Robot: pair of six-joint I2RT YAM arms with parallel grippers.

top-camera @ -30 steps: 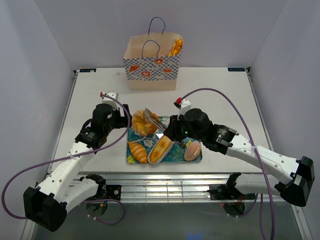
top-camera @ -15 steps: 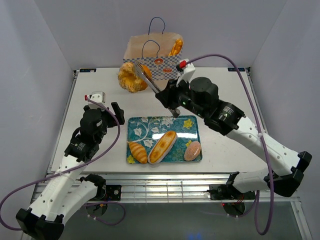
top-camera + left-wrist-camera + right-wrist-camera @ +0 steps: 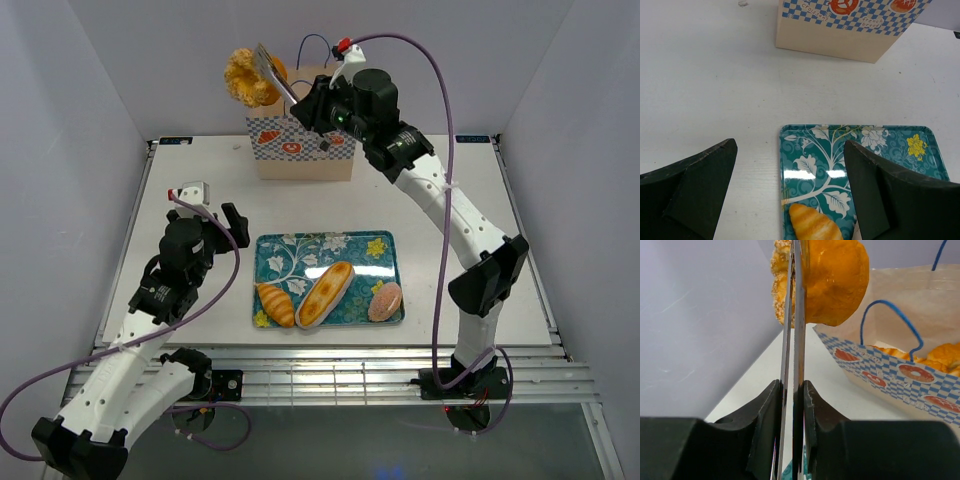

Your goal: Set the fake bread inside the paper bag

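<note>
Over the last second the right arm swung up off the tray [image 3: 300,250] to the far edge of the table, taking the twisted loaf [image 3: 245,77] with it. The left arm backed off and now sits left of the tray.

Right gripper [image 3: 792,402] is clenched on the tongs [image 3: 793,315], blades squeezed almost together. The tongs pinch the loaf at their tip, so the fingers never touch the bread. Left gripper [image 3: 790,145] is spread wide with nothing in it.

Relation that matters: in the top view the loaf hangs high, up and left of the paper bag [image 3: 300,140], past its left corner and not over the mouth. The tongs' long axis runs from the gripper up-left to the loaf, so the mouth lies right of and below the bread. The wrist view agrees — the opening sits lower right of the loaf, with other pastries [image 3: 940,355] already inside.

My read: shift the tip rightward over the mouth, then lower and release. The right arm is the only one near — the left is well apart.

Still on the tray: croissant [image 3: 277,303], long loaf [image 3: 325,293], pink-topped bun [image 3: 385,300].
</note>
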